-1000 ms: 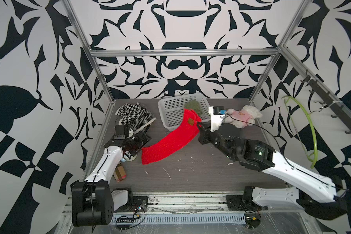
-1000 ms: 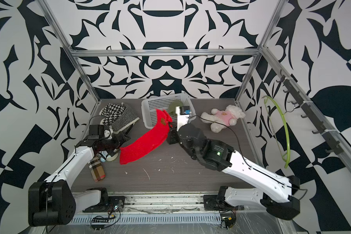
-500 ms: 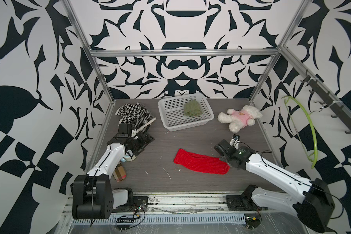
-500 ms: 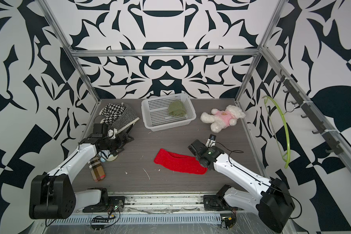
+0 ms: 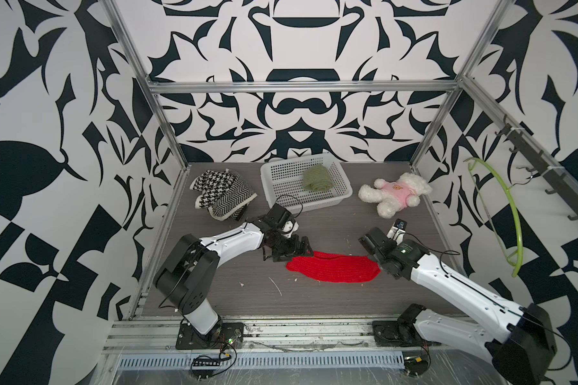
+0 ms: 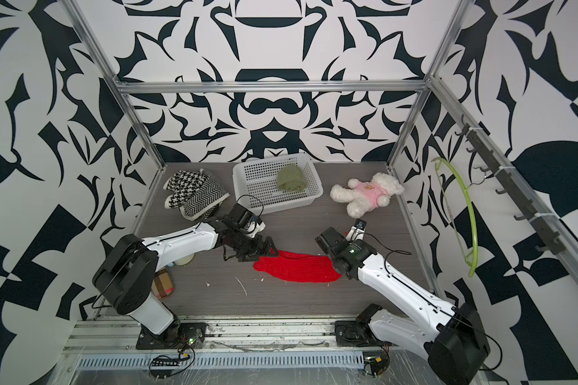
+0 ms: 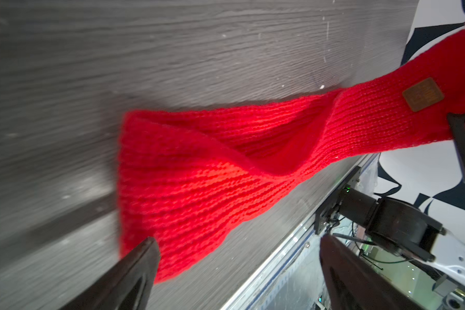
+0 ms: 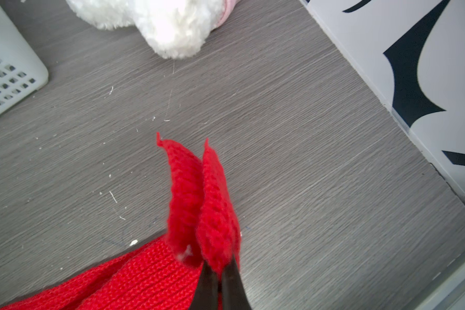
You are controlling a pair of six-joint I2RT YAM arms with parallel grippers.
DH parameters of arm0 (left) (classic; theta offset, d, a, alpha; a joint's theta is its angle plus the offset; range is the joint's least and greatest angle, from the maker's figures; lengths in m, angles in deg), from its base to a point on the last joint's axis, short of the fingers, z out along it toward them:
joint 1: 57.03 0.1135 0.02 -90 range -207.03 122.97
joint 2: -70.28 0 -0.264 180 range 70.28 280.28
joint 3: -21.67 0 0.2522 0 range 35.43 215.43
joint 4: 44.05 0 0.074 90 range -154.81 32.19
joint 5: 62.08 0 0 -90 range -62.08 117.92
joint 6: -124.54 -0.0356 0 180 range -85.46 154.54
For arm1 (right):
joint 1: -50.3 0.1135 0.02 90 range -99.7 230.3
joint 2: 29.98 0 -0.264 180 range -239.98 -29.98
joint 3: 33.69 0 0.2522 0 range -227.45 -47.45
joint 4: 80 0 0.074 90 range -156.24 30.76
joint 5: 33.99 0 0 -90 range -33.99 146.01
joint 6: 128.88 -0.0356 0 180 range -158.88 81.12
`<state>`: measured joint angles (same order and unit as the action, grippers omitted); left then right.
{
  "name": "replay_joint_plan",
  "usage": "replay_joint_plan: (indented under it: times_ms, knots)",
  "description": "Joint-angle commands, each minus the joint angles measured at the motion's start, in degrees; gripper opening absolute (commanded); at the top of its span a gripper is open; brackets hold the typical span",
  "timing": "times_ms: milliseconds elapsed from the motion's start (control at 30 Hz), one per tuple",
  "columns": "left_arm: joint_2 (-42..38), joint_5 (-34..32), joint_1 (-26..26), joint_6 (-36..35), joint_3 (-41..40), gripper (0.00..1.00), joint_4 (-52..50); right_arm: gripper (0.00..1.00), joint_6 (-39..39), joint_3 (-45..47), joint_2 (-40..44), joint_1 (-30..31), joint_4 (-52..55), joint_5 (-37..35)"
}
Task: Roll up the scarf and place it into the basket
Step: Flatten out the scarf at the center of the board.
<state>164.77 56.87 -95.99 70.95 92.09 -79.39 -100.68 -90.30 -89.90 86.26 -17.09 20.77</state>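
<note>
Scarf [image 5: 334, 266], red knit and not rolled, lies stretched across the front middle of the tabletop [image 5: 331, 226], well apart from the basket [image 5: 271, 186] at the back, where I see a green roll [image 5: 317, 178] inside. My right fingers [image 8: 216, 276] are pressed together on the scarf's right end, pinching a doubled fold of it up off the wood, while my left fingers [image 5: 299, 251] stand spread wide at its left end; I cannot tell whether they touch it. Bear [image 5: 394, 196] lies right of the basket, patterned scarves [image 5: 221, 193] left of it.
</note>
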Motion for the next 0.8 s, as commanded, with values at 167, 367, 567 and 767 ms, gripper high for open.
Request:
replay_joint_plan:
  times_ms: [167, 367, 567, 767]
  knots:
    - [5.5, -5.1, 0.4, 7.2, 0.8, 0.99, 6.8, 0.02, -1.7, 0.4, 0.1, -0.5, 2.8, -2.4]
    - [2.9, -18.5, 4.7, 15.2, -6.4, 0.99, 3.5, 0.52, 2.5, -6.0, -2.0, -0.5, 8.7, -6.3]
    - [-4.2, -22.2, 4.8, 15.1, -8.4, 0.99, -0.4, 0.52, 13.7, -6.3, -0.1, -0.3, -0.6, -0.1]
    - [-11.1, -22.3, 4.8, 14.6, -9.4, 0.99, -0.7, 0.41, 20.3, -5.4, -10.9, 0.0, -15.6, 18.8]
